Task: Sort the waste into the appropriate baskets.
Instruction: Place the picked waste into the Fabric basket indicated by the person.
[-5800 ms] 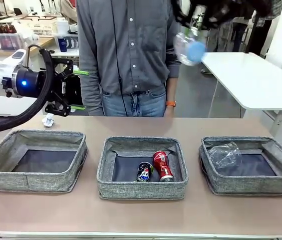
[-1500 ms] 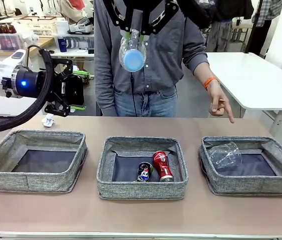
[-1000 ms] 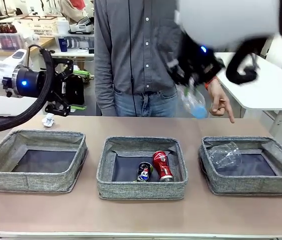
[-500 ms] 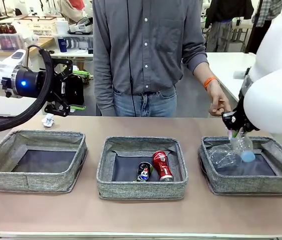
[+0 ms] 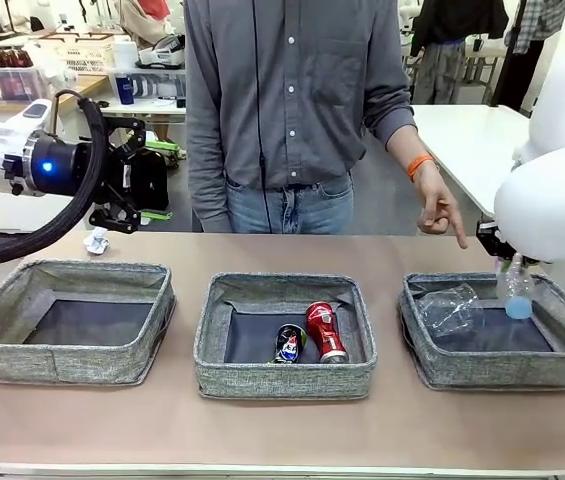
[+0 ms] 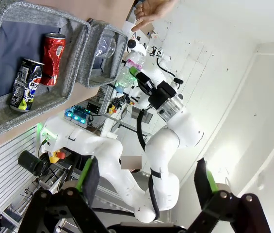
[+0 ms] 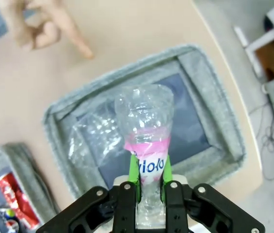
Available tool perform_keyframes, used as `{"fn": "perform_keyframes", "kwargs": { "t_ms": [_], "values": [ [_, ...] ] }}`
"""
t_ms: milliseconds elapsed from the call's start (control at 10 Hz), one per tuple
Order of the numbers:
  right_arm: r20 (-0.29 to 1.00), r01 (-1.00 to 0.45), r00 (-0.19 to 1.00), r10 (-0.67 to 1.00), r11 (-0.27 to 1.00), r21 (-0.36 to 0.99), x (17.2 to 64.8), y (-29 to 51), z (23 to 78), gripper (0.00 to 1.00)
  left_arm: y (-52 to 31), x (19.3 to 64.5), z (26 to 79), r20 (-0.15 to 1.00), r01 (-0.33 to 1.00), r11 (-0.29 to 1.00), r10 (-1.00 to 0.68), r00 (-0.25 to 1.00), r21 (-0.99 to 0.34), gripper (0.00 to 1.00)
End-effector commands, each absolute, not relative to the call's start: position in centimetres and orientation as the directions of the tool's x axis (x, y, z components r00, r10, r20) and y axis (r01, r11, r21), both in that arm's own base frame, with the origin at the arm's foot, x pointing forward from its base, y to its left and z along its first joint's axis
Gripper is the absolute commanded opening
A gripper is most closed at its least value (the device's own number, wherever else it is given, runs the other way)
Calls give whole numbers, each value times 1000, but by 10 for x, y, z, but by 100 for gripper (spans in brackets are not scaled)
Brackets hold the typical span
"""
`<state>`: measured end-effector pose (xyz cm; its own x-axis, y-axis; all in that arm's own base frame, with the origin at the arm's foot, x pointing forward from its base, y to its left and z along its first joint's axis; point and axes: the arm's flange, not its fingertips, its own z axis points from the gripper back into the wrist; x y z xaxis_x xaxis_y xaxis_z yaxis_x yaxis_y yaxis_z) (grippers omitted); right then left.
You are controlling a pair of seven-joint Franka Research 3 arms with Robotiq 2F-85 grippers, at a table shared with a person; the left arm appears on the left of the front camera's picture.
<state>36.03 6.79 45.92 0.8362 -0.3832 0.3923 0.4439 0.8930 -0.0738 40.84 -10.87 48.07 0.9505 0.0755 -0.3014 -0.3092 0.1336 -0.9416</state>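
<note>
Grey right basket [image 5: 562, 372] already holding clear plastic cup [image 5: 449, 309]; right end effector [image 7: 149, 187] clamping small clear bottle [image 7: 145, 127] above it. Cans lying binned in middle basket [image 5: 284, 380]. Paper wad [image 5: 97, 240] sitting on surface; left end effector [image 6: 149, 178] hanging apart, empty.

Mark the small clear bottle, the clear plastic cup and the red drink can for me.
small clear bottle [image 7: 144, 121]: right wrist view, clear body above the pink label.
clear plastic cup [image 5: 449, 309]: front view, its side wall, in the right basket.
red drink can [image 5: 326, 331]: front view, mid-body, in the middle basket.
</note>
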Motion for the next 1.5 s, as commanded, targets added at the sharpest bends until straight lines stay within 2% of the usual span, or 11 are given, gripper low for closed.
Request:
{"fn": "perform_keyframes", "kwargs": {
  "t_ms": [0,200,300,400,500,900,1100,1200,1400],
  "values": [
    [409,495,807,-426,865,-75,335,64,428,19,-107,406,484,-312,-318,140,66,948,-938,100],
    [402,497,800,-446,867,-27,333,62,425,19,-107,406,484,-312,-318,140,66,948,-938,100],
    [410,503,794,-450,864,-26,332,61,423,68,-107,406,484,-312,-318,140,66,948,-938,100],
    [404,510,792,-457,860,-26,332,61,423,77,-107,406,484,-312,-318,140,66,948,-938,100],
    [408,508,793,-452,861,-33,332,61,423,100,-107,406,484,-312,-318,140,66,948,-938,100],
    [421,515,780,-463,857,-11,334,66,429,100,-107,406,484,-312,-318,140,66,948,-938,100],
    [415,527,764,-494,849,42,331,72,440,100,-107,406,484,-312,-318,140,66,948,-938,100],
    [390,479,790,-473,873,87,328,85,456,100,-107,406,484,-312,-318,140,66,948,-938,100],
    [198,325,900,-389,900,290,319,108,498,100,-107,406,484,-312,-318,140,66,948,-938,100]
  ]
}}
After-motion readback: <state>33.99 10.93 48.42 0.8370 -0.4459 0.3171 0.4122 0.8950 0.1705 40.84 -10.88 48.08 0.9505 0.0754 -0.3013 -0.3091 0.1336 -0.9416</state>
